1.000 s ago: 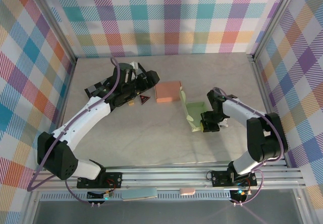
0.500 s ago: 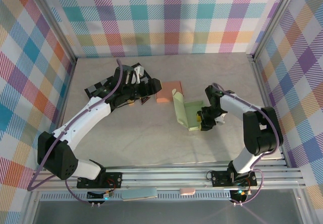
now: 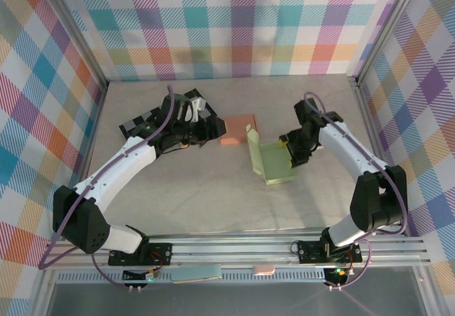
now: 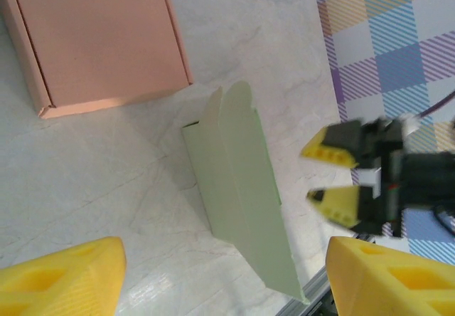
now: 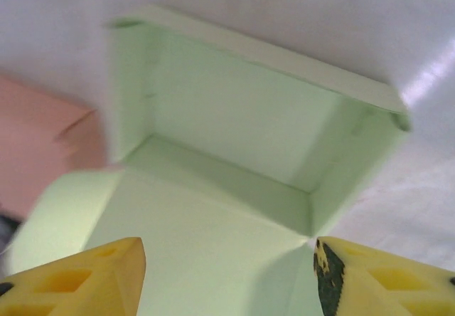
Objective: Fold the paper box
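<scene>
- We saw the green paper box (image 3: 276,163) on the table (image 3: 213,195), lid standing up, just beside the pink box (image 3: 237,129).
- Our left gripper (image 3: 213,127) was open wide, holding nothing, near the pink box.
- Our right gripper (image 3: 293,150) was open too, empty, by the green paper box's right edge.

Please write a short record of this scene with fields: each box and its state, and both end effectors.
green box: on the table, tray open, lid flap standing up
pink box: closed, lying flat, just behind the green box
left end effector: open, empty, at the left side of the pink box
right end effector: open, empty, at the right edge of the green box
task: lid not yet folded shut
</scene>
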Robot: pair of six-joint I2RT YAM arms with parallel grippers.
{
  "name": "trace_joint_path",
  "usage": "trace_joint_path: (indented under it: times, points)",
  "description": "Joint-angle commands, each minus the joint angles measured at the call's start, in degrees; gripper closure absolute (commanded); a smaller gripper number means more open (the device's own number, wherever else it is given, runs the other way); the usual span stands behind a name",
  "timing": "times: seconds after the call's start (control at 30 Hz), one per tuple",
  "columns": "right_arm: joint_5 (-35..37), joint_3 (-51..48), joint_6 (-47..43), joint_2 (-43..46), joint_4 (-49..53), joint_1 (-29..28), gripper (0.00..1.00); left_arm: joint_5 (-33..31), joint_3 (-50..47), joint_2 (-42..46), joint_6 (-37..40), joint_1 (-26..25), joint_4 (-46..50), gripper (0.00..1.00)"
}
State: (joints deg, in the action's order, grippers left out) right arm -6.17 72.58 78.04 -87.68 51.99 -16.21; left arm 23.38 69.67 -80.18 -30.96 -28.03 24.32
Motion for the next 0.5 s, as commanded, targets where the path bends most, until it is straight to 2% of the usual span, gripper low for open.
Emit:
trace_joint_path:
  times: [0.0,0.07,0.17,0.3,0.47]
  points:
    - [5.3,9.6,-20.6,0.3,4.9,-2.4,0.4,1.4,2.0,2.2,1.1,0.2,1.3,0.27]
    - [8.0,16.9,-29.9,-2.0,9.2,-7.0,0.4,2.6,0.6,4.5,1.5,0.2,-2.0,0.28]
    - [9.3,24.4,-37.2,-5.7,14.9,-12.9,0.41,3.6,-2.2,8.9,2.0,0.2,-6.9,0.28]
    - [10.9,28.5,-40.5,-8.7,17.4,-17.7,0.43,5.0,-6.6,15.4,2.1,0.2,-13.5,0.29]
    - [8.5,31.5,-42.6,-13.5,18.0,-19.1,0.53,4.9,-9.4,21.4,1.3,0.2,-13.4,0.29]
